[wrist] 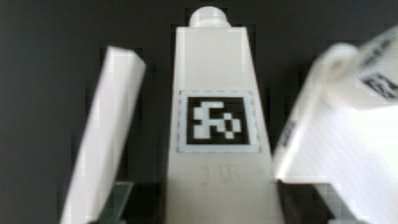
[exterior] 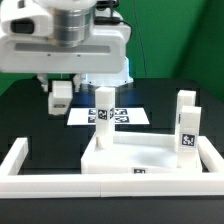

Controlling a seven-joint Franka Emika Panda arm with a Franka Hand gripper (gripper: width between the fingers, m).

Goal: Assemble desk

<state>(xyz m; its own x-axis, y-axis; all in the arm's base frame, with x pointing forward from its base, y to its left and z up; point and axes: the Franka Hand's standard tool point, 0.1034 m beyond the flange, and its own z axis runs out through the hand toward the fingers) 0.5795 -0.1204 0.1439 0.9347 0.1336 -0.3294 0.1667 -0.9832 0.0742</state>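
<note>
While the white arm (exterior: 65,35) is looming over the back of the black table (exterior: 30,115), the desk top (exterior: 140,158) is lying upturned near the front, pressed into the corner of the long white border bars (exterior: 20,160). Three legs are standing upright on it: one at the back corner toward the exterior view's left (exterior: 103,112), two more toward the exterior view's right (exterior: 186,125), each showing a black-and-white tag. The marker board (exterior: 125,116) is lying flat behind the top, partly screened by the nearer leg. The gripper (exterior: 61,100) is hanging beside that leg, toward the exterior view's left, above the table. In the wrist view, a tagged white leg (wrist: 217,110) is filling the middle between the two dark fingertips (wrist: 118,195), which are sitting at its flanks and appear to be grasping it; actual contact is too blurred to confirm. Pale white parts are flanking it on both sides (wrist: 111,130), one of them tagged (wrist: 356,95).
</note>
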